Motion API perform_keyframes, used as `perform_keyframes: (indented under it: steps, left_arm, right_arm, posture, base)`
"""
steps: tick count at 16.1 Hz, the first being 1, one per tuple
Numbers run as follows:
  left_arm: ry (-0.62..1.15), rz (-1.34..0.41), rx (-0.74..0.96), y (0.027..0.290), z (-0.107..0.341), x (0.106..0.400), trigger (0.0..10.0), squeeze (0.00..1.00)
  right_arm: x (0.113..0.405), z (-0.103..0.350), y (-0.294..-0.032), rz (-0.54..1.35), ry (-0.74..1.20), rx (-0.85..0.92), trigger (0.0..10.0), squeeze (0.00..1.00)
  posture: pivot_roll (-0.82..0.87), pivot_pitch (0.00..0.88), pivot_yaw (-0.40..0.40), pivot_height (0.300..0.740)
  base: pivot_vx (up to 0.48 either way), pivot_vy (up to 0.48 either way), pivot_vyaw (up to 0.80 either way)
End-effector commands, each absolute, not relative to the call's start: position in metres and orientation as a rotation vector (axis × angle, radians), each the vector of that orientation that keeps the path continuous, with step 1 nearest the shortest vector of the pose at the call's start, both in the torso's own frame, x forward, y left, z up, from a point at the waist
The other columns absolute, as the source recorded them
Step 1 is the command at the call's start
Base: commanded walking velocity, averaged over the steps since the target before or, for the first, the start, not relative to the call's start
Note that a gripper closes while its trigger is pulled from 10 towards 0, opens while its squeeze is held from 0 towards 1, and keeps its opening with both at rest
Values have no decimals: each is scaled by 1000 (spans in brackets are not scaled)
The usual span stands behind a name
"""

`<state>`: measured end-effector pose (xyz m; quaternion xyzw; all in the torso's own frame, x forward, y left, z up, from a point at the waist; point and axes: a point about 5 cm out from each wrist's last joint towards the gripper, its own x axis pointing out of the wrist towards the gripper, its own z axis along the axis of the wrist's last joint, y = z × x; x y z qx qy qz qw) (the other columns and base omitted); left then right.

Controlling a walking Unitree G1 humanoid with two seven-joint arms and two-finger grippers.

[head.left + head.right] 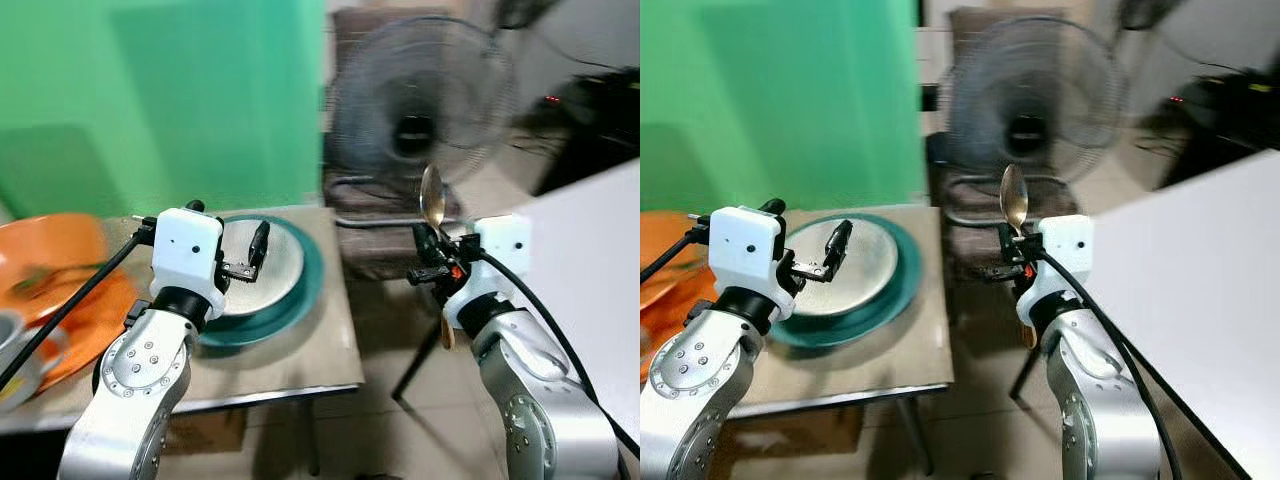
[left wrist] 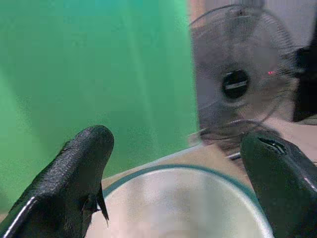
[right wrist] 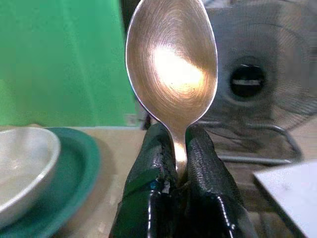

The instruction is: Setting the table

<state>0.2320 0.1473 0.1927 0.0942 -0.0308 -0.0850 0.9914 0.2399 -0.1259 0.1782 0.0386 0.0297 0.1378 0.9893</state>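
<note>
A white bowl (image 1: 262, 262) rests on a teal plate (image 1: 300, 290) on the small tan table (image 1: 310, 360). My left gripper (image 1: 245, 258) hovers just above the bowl, open, with nothing between its fingers (image 2: 74, 183). My right gripper (image 1: 432, 255) is held off the table's right side, over the floor, and is shut on a metal spoon (image 1: 432, 197). The spoon stands upright with its bowl end up (image 3: 172, 59), and its handle sticks out below the wrist (image 1: 447, 328).
An orange bowl (image 1: 60, 280) sits on the table's left part. A standing fan (image 1: 420, 100) and a dark chair stand behind the table. A white table surface (image 1: 1200, 290) lies to the right. A green wall fills the back left.
</note>
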Motion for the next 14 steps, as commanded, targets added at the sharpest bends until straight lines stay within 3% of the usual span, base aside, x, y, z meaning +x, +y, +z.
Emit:
perform_keyframes:
  steps: [1,13,14]
  left_arm:
    - [-65,-161,188,149,194,231,10000,0]
    - [-50,-145,179,149,191,231,10000,0]
    - [-51,-148,181,149,192,231,10000,0]
  right_arm:
    - [241,182,-123,293,46,74,10000,0]
    - [245,176,-121,360,94,9,10000,0]
    - [245,176,-121,349,99,28,10000,0]
  posture:
    - [-58,7,11,740]
    - [-65,12,-6,740]
    - [-66,14,-4,740]
  base:
    - [0,0,-800]
    - [-41,0,0]
    - [0,0,-800]
